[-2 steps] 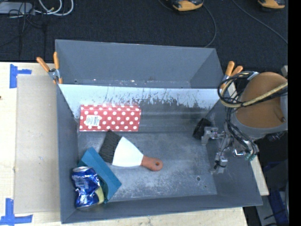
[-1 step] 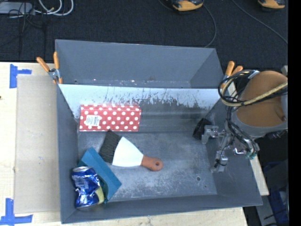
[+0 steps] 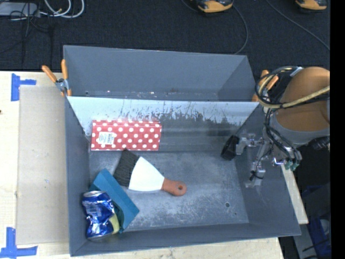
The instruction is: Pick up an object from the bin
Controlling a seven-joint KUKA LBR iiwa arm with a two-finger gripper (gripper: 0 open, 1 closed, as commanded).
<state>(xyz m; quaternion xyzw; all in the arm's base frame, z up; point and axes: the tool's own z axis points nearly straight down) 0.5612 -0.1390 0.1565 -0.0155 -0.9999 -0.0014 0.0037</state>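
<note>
Gripper point(image 3: 253, 178) by bin's point(image 3: 269, 209) right wall

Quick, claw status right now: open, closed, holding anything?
Claw: cannot be told whether it is open or closed; it is low by the right wall of the bin.

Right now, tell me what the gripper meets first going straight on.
Likely bare floor of the bin by its right wall; no loose thing lies under the gripper, though depth is unclear.
</note>
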